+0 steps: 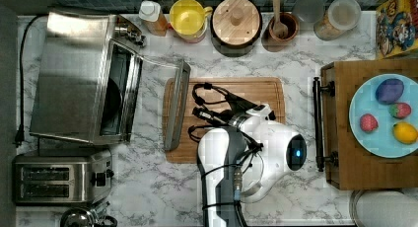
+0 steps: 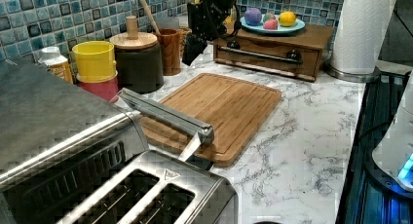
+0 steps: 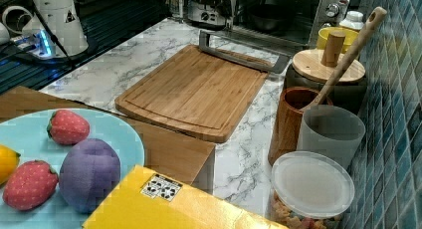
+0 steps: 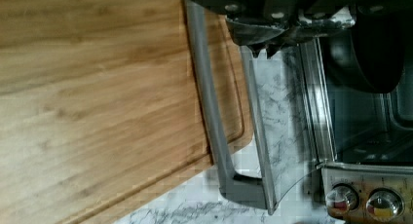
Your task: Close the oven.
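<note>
The oven (image 1: 74, 76) sits at the top view's left on the marble counter (image 1: 148, 187), its glass door (image 1: 148, 101) dropped fully open and lying flat. The bar handle (image 1: 176, 106) overhangs the near edge of the cutting board (image 1: 256, 94). In the wrist view the knobs (image 4: 365, 202) show beside the open cavity, with a dark pan inside.

The step in hand looks like the approach: nothing touches the door yet. The gripper (image 2: 194, 47) hangs above the counter in the left view, well apart from the handle, and I cannot tell whether its fingers are spread or pressed together. The next move likely calls for coming down beside the handle, getting under or behind the bar, then sweeping it up and toward the oven in an arc about the hinge. The bar sits low against the board, so clearance beneath it may be tight.

Just beside the oven stands a two-slot toaster (image 1: 61, 177). Along the blue tiled wall (image 2: 29, 19) are a bottle (image 1: 153, 17), a yellow cup (image 1: 190, 19), a lidded jar (image 1: 236, 22) and a wooden cup with a spoon (image 1: 282, 24). At the top view's right a wooden drawer box (image 1: 340, 123) bears a blue plate (image 1: 365, 101) of toy fruit.
</note>
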`<state>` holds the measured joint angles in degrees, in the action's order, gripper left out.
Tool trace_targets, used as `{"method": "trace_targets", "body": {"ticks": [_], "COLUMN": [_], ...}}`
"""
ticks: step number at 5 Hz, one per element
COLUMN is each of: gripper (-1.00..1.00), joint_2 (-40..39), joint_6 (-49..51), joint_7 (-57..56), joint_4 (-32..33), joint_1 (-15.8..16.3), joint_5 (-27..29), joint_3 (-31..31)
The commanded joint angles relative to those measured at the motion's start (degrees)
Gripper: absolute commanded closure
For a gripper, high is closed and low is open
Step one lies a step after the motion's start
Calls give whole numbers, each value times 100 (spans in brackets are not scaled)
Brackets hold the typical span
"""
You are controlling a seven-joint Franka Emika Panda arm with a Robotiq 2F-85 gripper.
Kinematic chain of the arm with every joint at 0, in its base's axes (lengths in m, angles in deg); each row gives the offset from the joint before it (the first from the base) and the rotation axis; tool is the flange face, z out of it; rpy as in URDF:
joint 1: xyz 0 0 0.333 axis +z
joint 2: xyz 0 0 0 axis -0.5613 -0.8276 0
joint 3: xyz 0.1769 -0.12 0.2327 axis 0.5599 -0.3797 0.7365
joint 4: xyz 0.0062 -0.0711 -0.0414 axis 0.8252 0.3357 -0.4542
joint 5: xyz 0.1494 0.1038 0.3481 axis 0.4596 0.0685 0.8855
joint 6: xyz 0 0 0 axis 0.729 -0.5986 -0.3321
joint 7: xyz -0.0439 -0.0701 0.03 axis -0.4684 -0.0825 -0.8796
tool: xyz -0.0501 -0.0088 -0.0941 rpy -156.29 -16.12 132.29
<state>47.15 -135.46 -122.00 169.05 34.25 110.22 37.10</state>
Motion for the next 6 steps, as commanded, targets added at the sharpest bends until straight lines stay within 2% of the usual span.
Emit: {"method": "trace_targets", "body": {"ticks": [1,3,5,6], "gripper": [100,100,100,100], "joint_2": [-778,-1351,-1285,-1296], "joint_6": [-785,-877,-1156,-1221], "joint_7": [-1603,-2079,-3027,-2879], "joint_4": [-171,-608,-800,-911], "joint_1": [272,151,35,107], "joint_5": [1250,1777,2805,2849], "joint_3": [291,442,728,721]}}
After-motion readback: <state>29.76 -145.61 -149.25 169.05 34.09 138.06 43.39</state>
